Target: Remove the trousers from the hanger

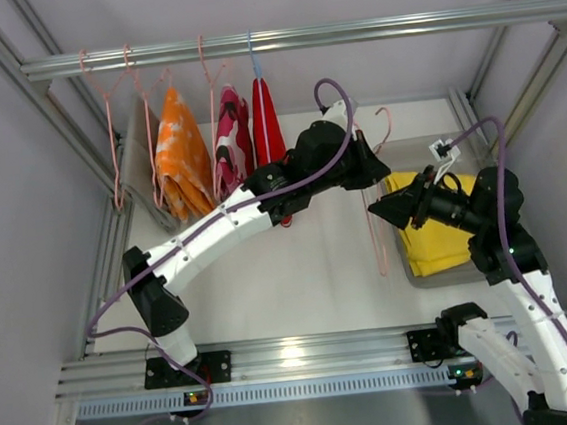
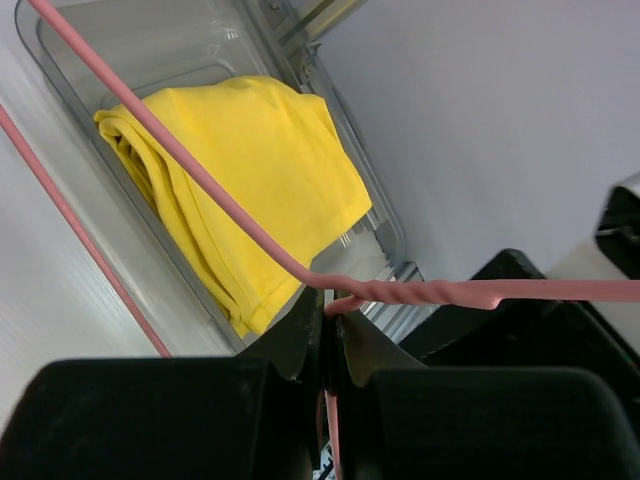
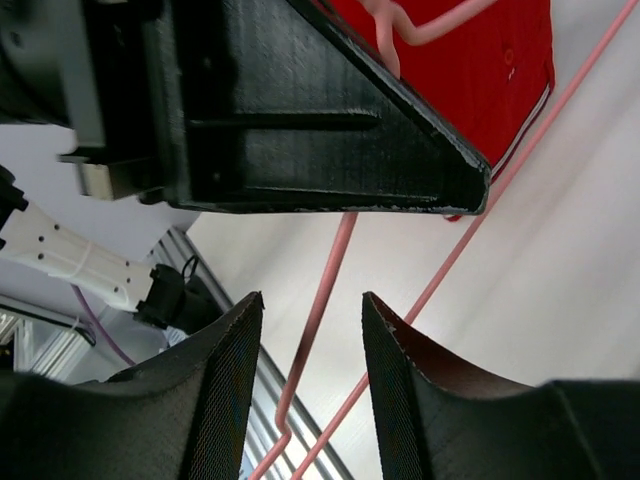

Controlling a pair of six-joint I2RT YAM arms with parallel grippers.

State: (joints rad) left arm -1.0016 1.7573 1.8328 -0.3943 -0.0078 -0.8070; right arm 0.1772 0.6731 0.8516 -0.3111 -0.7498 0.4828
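Observation:
The yellow trousers point(image 1: 442, 242) lie folded in a clear bin point(image 1: 420, 278) at the right, off the hanger. In the left wrist view the trousers point(image 2: 270, 160) fill the bin point(image 2: 150, 40) below the wire. The pale pink hanger point(image 1: 377, 234) hangs bare in mid-air. My left gripper point(image 1: 368, 169) is shut on it just under its twisted neck point(image 2: 420, 292), jaws point(image 2: 333, 310) pinched on the wire. My right gripper point(image 1: 373, 207) points left at the hanger. Its fingers point(image 3: 312, 297) stand open, with one strand of the hanger point(image 3: 335, 260) running between them, touching neither.
A metal rail point(image 1: 297, 38) crosses the back. On it hang an orange-and-white garment point(image 1: 179, 152), a pink patterned one point(image 1: 232, 142), a red one point(image 1: 267, 124) on a blue hanger, and a grey one on a pink hanger point(image 1: 111, 139) at the left. Frame walls close in both sides.

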